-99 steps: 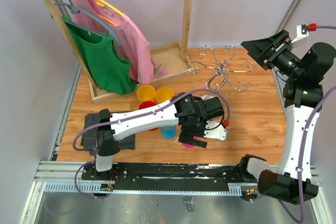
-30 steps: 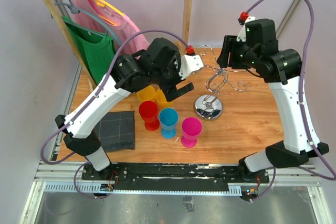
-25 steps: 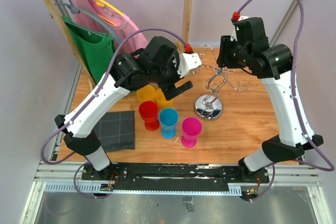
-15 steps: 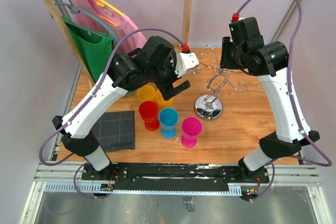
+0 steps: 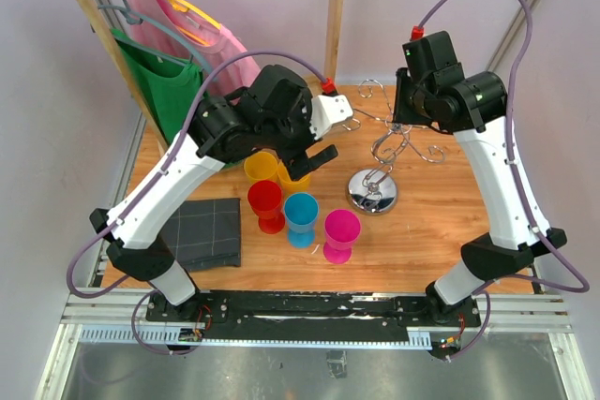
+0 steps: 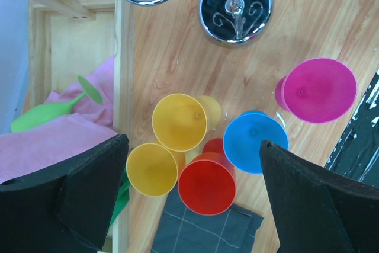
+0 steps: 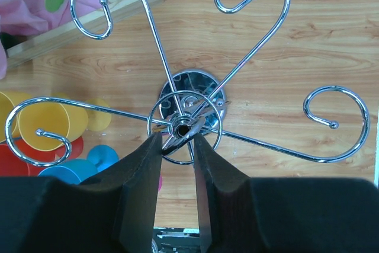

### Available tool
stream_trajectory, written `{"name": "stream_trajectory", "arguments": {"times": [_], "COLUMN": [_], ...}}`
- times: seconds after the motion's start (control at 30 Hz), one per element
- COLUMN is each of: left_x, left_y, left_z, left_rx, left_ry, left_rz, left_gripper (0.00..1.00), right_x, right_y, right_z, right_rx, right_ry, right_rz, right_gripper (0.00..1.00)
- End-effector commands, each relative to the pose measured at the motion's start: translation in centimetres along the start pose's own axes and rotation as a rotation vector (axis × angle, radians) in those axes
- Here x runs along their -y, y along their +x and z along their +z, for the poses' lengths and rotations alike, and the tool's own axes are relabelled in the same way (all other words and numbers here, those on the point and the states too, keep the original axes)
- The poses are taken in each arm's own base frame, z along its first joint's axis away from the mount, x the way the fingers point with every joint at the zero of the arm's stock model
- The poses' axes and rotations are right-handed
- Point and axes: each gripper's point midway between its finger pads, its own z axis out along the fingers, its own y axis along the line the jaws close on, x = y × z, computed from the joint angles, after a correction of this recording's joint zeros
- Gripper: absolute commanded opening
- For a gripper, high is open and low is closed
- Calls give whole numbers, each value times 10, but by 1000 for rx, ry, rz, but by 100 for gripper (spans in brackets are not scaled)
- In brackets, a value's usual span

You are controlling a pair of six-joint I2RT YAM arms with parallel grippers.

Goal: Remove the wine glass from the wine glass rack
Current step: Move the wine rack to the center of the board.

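- Right of centre on the desk point(image 5: 450, 217), the wine glass rack point(image 5: 372, 192) stands upright on its round mirrored base, curled hook arms spread outward;
- right end effector point(image 7: 177, 140) sits directly above the rack's top hub, its fingers drawn narrow on either side of it; whether they actually pinch it I cannot tell;
- left end effector point(image 6: 192, 146) hangs wide open, nothing between its fingers, over a cluster of plastic wine glasses point(image 6: 179, 121) in yellow, red, blue and magenta, standing just left of the rack's base;
- a green wine glass point(image 6: 53, 114) lies on its side on pink cloth point(image 6: 53, 146) inside the wooden clothes rack's tray point(image 6: 123, 57).
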Motion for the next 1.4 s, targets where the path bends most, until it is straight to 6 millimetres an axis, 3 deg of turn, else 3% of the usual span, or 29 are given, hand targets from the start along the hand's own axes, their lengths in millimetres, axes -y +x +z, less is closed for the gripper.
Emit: {"name": "stream_trajectory", "arguments": {"times": [0.0, 0.37, 0.73, 1.37], "left_x": [-5, -4, -2, -3], "left_y": [-6, -3, -2, -2], "left_z": [-12, -10, -8, -13], "left_rx": [50, 51, 47, 52], "left_ry": [-13, 1, 13, 3], "left_rz": [-10, -5, 1, 1], "left_gripper": [97, 97, 97, 97], "right_x": [11, 18, 25, 74], "right_y": [14, 17, 15, -49], "right_z": [8, 12, 15, 14], "right_rx": [-49, -52, -24, 177], "right_ry": [87, 128, 169, 374], "right_rz": [-38, -56, -118, -120], "right_gripper": [27, 1, 1, 1]}}
